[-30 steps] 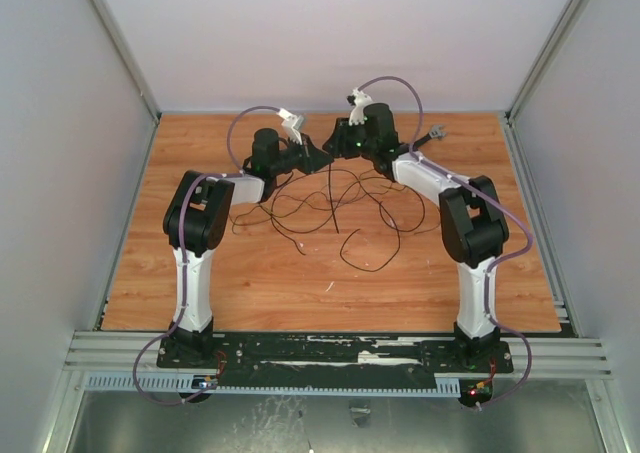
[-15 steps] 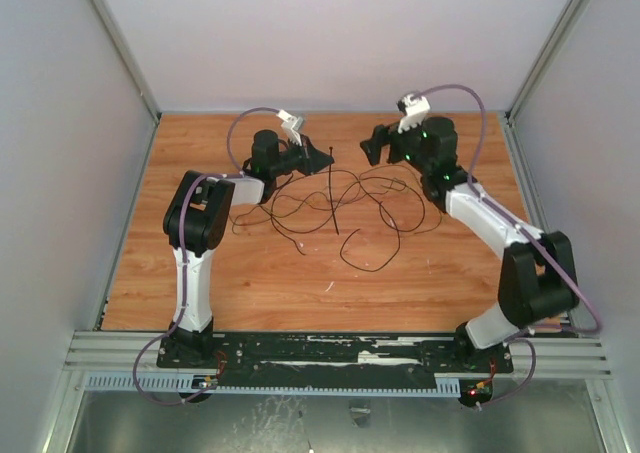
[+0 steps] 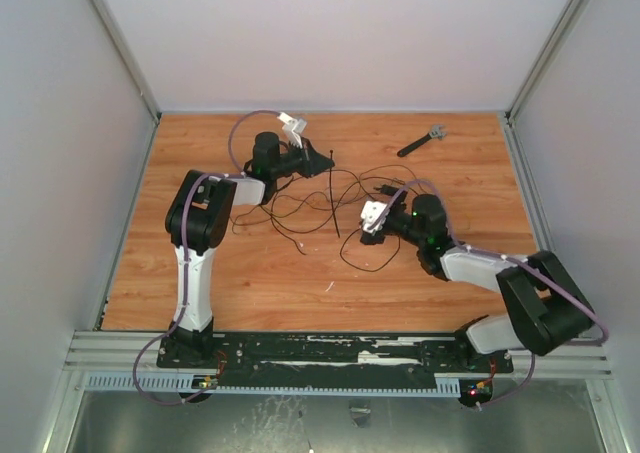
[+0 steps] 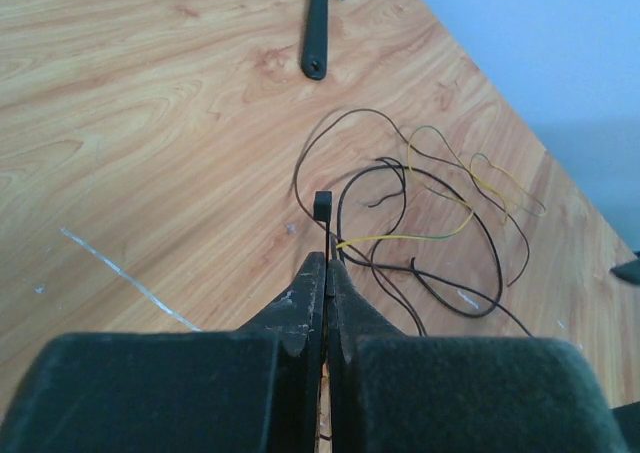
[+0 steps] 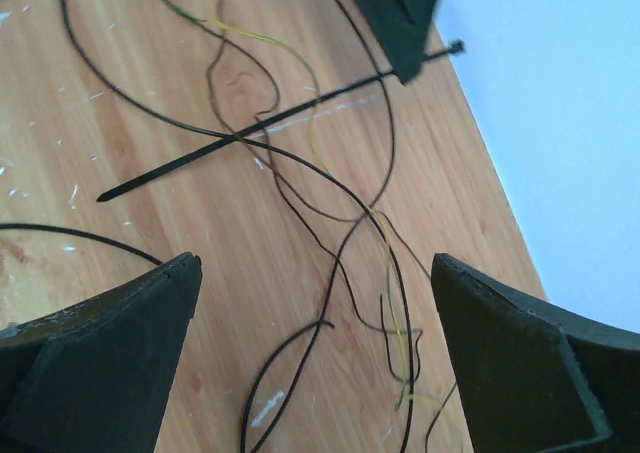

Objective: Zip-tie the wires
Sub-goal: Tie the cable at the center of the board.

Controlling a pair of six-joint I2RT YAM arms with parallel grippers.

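1. Left gripper (image 3: 314, 159), upper centre-left of the overhead view: jaws pressed together on the zip tie, clamping the strip just below its head
2. Zip tie (image 3: 334, 195): runs from that grip down the middle of the frame, its tail crossing the wires. It is judged light, springy and slick, so it is likely to swing about a single grip. The free tail tip looks like the best second hold
3. Wires (image 3: 300, 205): loose loops spread across the centre of the frame. They are judged limp and nearly weightless (a yellow-green strand runs among the dark ones), so they are better gathered as a bunch than pinched singly
4. Right gripper (image 3: 372, 219), right of centre, low over the loops: jaws spread wide, holding nothing
5. Dark-handled tool (image 3: 420, 140), upper right: lies apart from the wires
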